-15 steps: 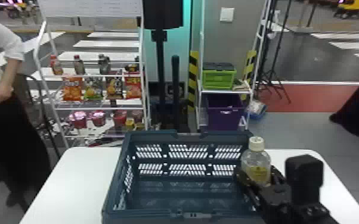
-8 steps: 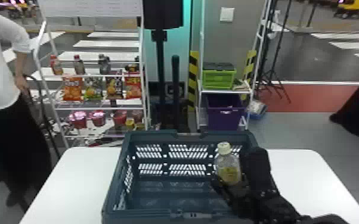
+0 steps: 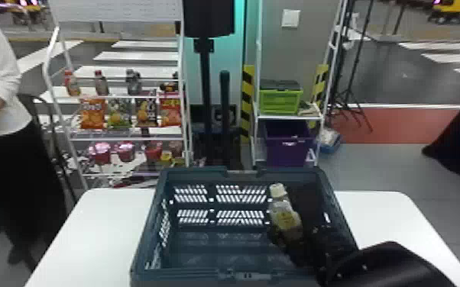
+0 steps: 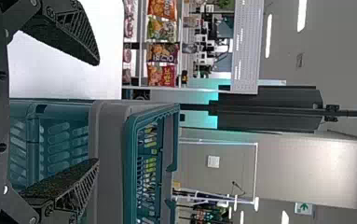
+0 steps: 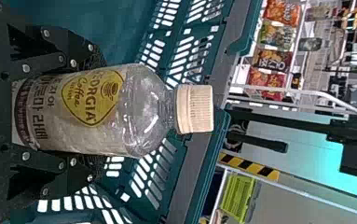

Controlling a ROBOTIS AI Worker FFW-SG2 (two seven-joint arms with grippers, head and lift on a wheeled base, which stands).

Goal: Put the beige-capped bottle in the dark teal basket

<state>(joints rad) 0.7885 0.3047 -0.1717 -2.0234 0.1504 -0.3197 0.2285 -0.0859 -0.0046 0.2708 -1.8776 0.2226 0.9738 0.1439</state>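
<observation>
So my right gripper (image 5: pixel 99 112) has the bottle (image 3: pixel 286 221) pinched low down between its fingers (image 5: pixel 66 175), beige cap (image 3: pixel 277 190) sticking up clear. Left gripper (image 4: pixel 98 111) is just facing the basket (image 3: pixel 187 174), fingers spread with nothing between them.

Progress-wise I'd call it most of the way: grab's done and the bottle is at the basket's right part, tilted, lower end dipping in as far as I can judge. Can't tell if it touches the bottom. What's left is lowering it if needed, letting go and backing out.

Basket sits on a white counter (image 3: pixel 88 229), which shows on both sides of it. Past that there's a white rack (image 3: pixel 116 9) with chip bags (image 3: pixel 92 114) on the left, a green crate (image 3: pixel 279 102) above a purple bin (image 3: pixel 288 150) on the right, and white floor stripes (image 3: pixel 139 56) farther back.
</observation>
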